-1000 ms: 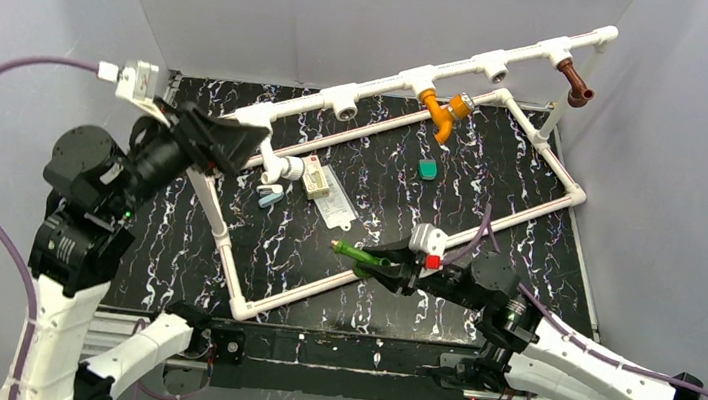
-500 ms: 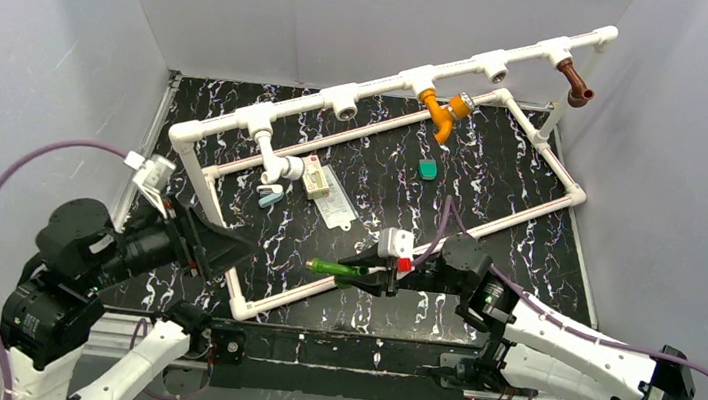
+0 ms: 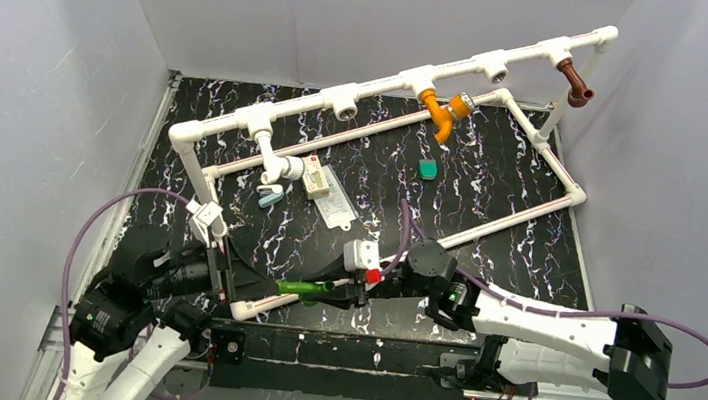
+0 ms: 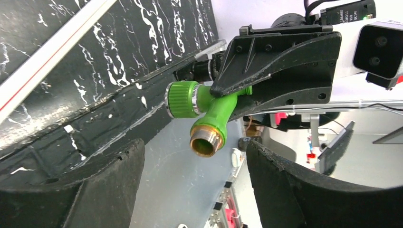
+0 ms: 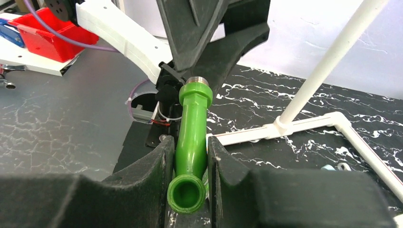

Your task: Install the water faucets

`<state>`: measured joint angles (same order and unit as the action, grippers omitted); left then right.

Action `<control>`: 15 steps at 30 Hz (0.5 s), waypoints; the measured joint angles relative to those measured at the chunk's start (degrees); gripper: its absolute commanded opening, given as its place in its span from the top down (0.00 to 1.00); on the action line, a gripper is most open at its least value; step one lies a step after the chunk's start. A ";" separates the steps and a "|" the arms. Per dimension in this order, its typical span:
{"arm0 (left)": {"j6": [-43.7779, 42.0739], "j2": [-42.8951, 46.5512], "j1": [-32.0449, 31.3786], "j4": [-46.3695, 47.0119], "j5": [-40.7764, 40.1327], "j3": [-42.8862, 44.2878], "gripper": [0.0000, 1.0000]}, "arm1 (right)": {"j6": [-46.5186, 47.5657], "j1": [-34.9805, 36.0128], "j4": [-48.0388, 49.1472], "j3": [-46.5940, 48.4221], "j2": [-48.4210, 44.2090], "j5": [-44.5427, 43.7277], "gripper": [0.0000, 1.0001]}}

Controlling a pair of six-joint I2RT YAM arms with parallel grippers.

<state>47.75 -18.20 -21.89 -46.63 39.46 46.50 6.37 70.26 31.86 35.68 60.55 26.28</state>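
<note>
My right gripper (image 3: 328, 291) is shut on the bright green faucet (image 3: 302, 287) and holds it level above the table's front edge. In the right wrist view the jaws (image 5: 190, 159) clamp its spout (image 5: 192, 128), with the threaded metal end pointing away. My left gripper (image 3: 253, 284) is open and faces it. In the left wrist view the faucet (image 4: 209, 114) hangs just ahead of the spread fingers (image 4: 95, 185), not touching them. The orange faucet (image 3: 441, 110), the brown one (image 3: 576, 83) and the white one (image 3: 282, 167) sit on the white pipe (image 3: 383, 87).
The white pipe frame (image 3: 530, 206) lies tilted on the black marbled table; its front rail (image 3: 268, 303) runs under the grippers. A small teal piece (image 3: 427, 169), a beige box (image 3: 315, 178), a clear packet (image 3: 335, 209) and a pale blue part (image 3: 270, 197) lie inside.
My left arm has swung from the pipe's left end down to the front edge. My right gripper has carried the green faucet leftward until it faces the left gripper.
</note>
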 measured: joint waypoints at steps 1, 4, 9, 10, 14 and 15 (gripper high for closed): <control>1.25 0.72 0.00 1.25 0.83 -1.31 0.26 | 0.07 0.57 0.13 0.13 0.37 -0.04 0.99; 4.46 2.38 0.00 3.61 2.78 -4.07 0.27 | 0.33 1.03 2.67 0.37 2.58 -0.68 0.99; 8.76 4.87 0.00 5.97 5.49 -5.88 0.33 | 1.44 1.16 5.75 1.25 5.44 -0.79 0.99; 9.44 5.22 0.00 6.43 5.97 -6.05 0.35 | 1.62 1.29 6.14 1.62 6.10 -0.81 0.99; 11.98 6.21 0.00 8.22 7.54 -7.19 0.39 | 2.84 2.34 7.48 1.95 7.32 -0.79 0.99; 12.57 6.43 0.00 8.72 7.80 -7.54 0.40 | 3.10 2.67 7.69 1.95 7.32 -0.72 0.99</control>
<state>60.31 -11.77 -21.89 -37.91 47.27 38.96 9.47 72.93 39.55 37.63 67.88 25.56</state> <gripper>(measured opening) 0.623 0.358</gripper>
